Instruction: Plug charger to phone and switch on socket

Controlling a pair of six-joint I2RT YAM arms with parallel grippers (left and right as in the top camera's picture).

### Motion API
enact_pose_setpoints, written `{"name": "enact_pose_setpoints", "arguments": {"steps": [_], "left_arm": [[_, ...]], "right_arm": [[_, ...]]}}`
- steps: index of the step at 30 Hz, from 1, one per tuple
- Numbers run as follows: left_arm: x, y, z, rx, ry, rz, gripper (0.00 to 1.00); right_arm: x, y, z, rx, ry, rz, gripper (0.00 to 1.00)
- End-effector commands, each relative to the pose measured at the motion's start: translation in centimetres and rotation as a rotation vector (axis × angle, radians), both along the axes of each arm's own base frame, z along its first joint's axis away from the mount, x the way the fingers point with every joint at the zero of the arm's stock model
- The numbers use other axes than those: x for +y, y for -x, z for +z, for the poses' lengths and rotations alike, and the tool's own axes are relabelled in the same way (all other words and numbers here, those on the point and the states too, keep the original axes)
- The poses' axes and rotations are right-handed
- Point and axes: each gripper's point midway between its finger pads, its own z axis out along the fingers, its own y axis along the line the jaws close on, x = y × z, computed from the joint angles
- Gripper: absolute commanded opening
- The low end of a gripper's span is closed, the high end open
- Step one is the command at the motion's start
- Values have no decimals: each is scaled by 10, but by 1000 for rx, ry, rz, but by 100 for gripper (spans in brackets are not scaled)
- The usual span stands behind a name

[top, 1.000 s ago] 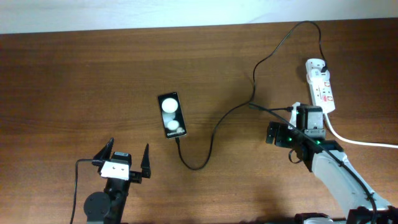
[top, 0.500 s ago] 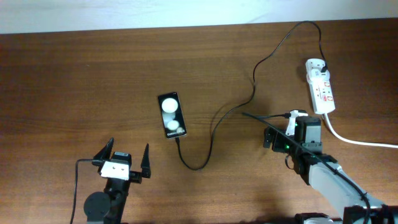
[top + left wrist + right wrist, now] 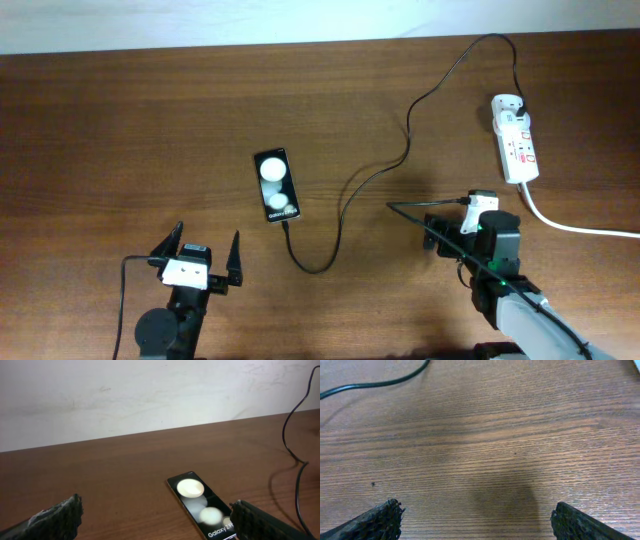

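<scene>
The black phone [image 3: 277,186] lies flat, screen up with two white spots; it also shows in the left wrist view [image 3: 202,507]. The thin black charger cable [image 3: 345,200] runs from the phone's near end, loops, and goes up to a black plug at the far end of the white socket strip [image 3: 516,143]. My left gripper [image 3: 205,258] [image 3: 160,527] is open and empty, near the table's front, short of the phone. My right gripper [image 3: 450,214] [image 3: 480,522] is open and empty over bare wood, left of and nearer than the socket. The cable [image 3: 375,382] crosses its view's top left.
The socket's thick white cord [image 3: 575,228] runs off to the right edge. A pale wall [image 3: 150,395] lies behind the table's far edge. A stretch of charger cable [image 3: 295,460] hangs at the right of the left wrist view.
My right arm has drawn back from beside the socket toward the table's front. The left arm, phone and cable have not moved.
</scene>
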Motion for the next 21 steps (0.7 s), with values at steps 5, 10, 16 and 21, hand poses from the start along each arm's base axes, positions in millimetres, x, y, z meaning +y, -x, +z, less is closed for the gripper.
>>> {"name": "enact_pose_setpoints", "arguments": {"steps": [5,10,16,21], "left_arm": [[3,0,-1,-4,-17,14,99],[3,0,-1,-4,-17,14,99],[3,0,-1,-4,-17,14,99],[3,0,-1,-4,-17,14,99]], "right_arm": [[3,5,-1,-9,0,16,99],[2,17,-4,-62,4,13,99],[2,27,-2,-129,9,9,99],[1,29,5,-145,13,9,99]]}}
